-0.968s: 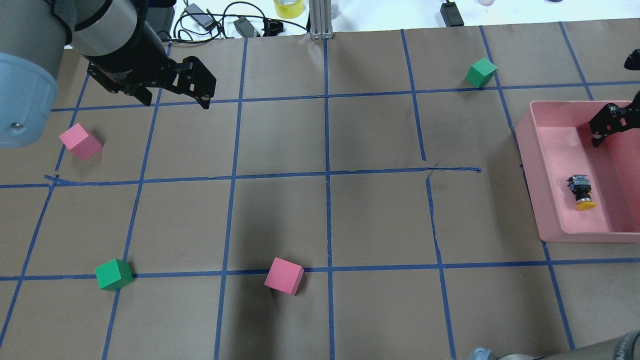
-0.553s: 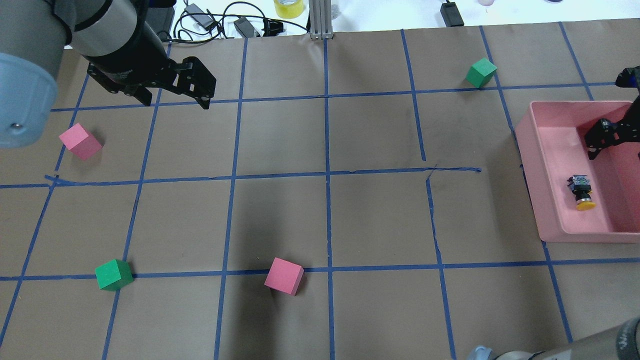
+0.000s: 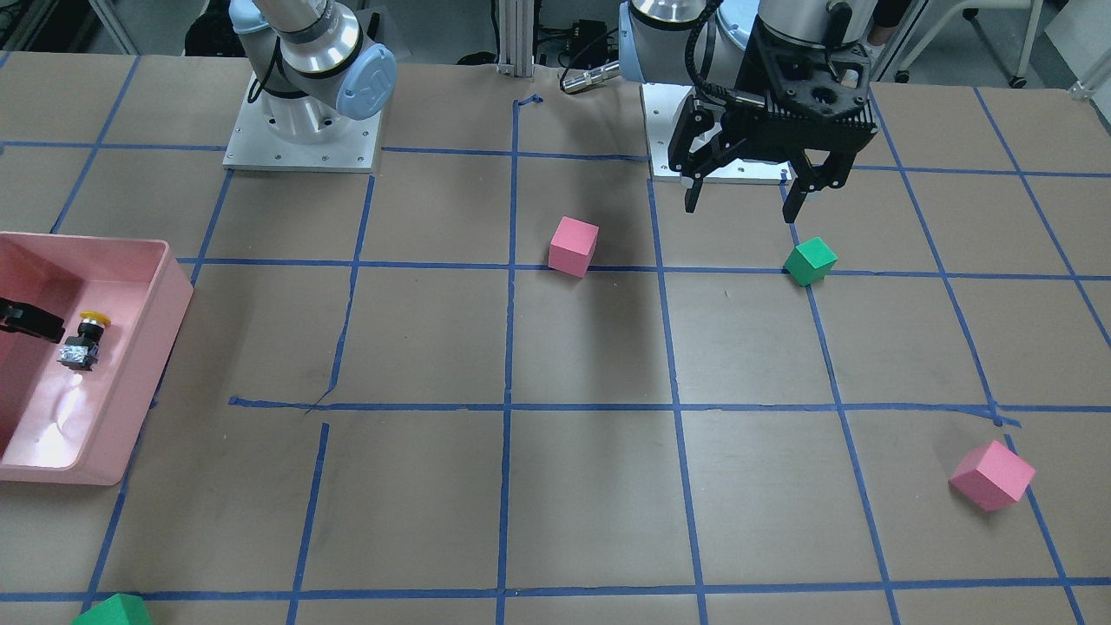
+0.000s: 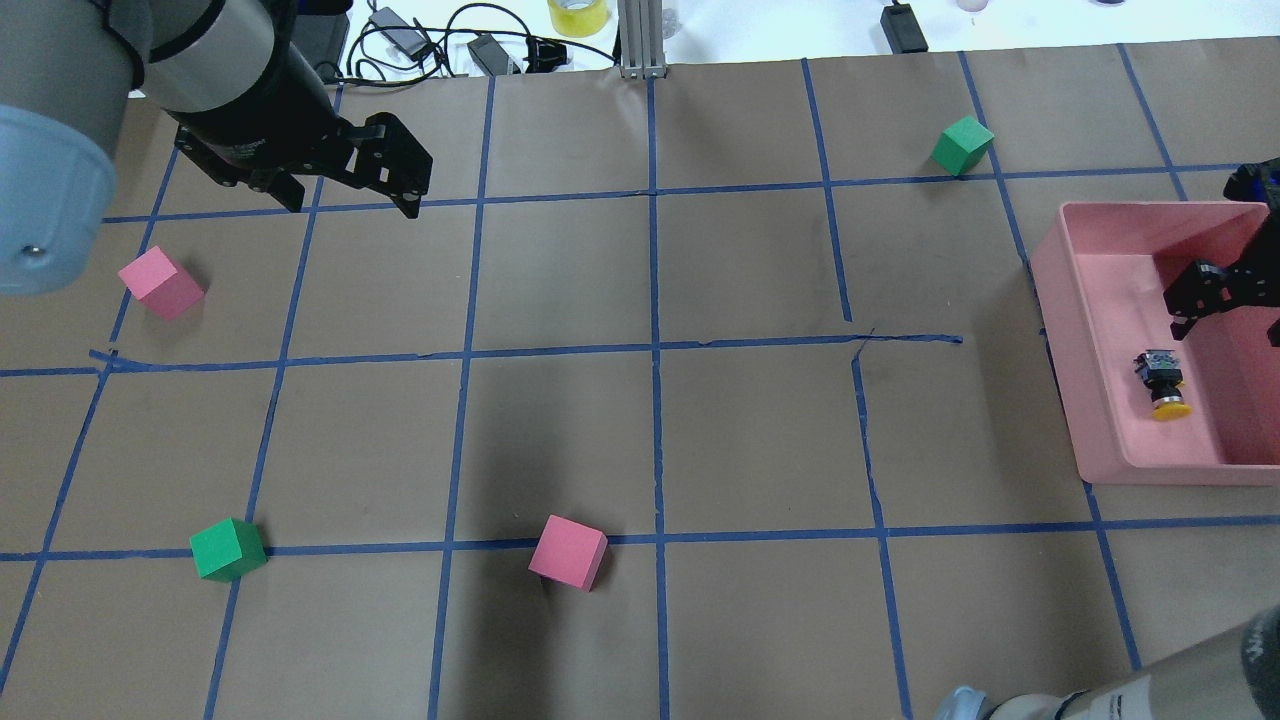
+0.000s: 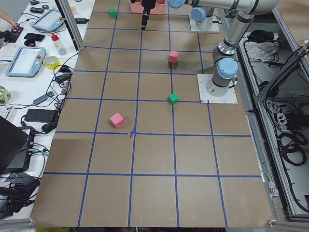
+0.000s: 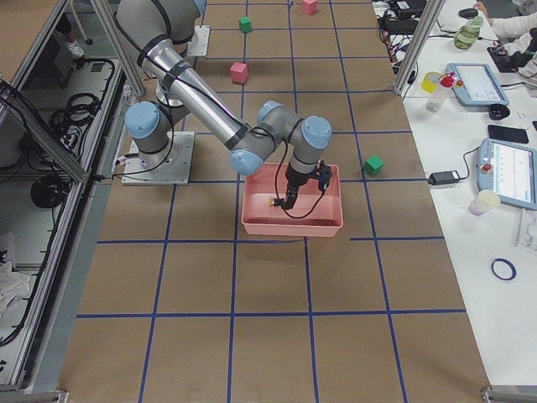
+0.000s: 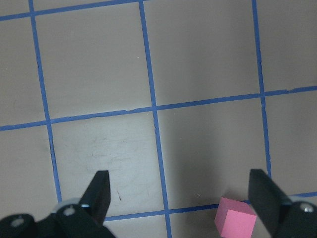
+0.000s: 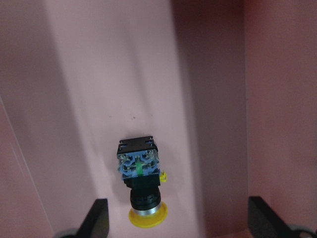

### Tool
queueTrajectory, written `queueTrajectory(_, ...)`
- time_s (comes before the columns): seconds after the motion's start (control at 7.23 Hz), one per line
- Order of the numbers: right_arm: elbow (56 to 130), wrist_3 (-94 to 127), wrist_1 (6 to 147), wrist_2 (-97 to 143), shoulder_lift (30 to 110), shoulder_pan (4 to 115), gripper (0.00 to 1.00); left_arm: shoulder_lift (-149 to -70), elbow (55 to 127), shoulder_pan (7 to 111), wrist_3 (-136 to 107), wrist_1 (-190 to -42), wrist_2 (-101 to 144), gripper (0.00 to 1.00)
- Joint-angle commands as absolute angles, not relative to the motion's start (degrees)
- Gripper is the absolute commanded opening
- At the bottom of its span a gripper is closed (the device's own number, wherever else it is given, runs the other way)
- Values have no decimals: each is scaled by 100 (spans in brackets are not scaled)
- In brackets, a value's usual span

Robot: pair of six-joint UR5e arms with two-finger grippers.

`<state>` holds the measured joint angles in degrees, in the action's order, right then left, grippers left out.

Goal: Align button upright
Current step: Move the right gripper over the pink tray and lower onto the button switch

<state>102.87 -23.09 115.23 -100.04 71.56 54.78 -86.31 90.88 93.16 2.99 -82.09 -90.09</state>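
The button [image 4: 1162, 385] lies on its side on the floor of the pink bin [image 4: 1058, 330], yellow cap toward the robot and contact block away. In the right wrist view the button [image 8: 141, 183] sits low in the frame, left of centre between the fingers of my right gripper [image 8: 179, 218]. That right gripper [image 4: 1228, 330] hangs open inside the bin, just beyond the button and apart from it. From the front, the button [image 3: 82, 340] lies beside one finger [image 3: 30, 321]. My left gripper [image 4: 350, 200] is open and empty above the far left of the table.
Two pink cubes [image 4: 160, 283] [image 4: 568, 552] and two green cubes [image 4: 228, 549] [image 4: 962, 145] lie scattered on the brown paper with blue tape lines. The bin's walls [image 8: 267, 99] close in around the right gripper. Cables and a tape roll [image 4: 578, 15] lie past the far edge.
My right gripper has moved within the bin toward the robot, closer to the button, staying open. The button and the left arm have not moved.
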Motion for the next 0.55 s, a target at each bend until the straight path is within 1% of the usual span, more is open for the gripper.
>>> queueTrajectory(0.0,10327,-2503,11540,-9993,7014,5476,99,-8631,9088,9316,299,-8209,-9009,100)
queueTrajectory(0.14,10353,-2557,11575,-9984,6953,5476,99,-8631,9088,9316,299,-8209,-9009,100)
queueTrajectory(0.28,10371,-2566,11775,-10019,6848,5476,97,-8631,9088,9316,299,-8209,-9009,100)
queueTrajectory(0.41,10406,-2575,11777,-10011,6725,5476,96,-8631,9088,9316,299,-8209,-9009,100)
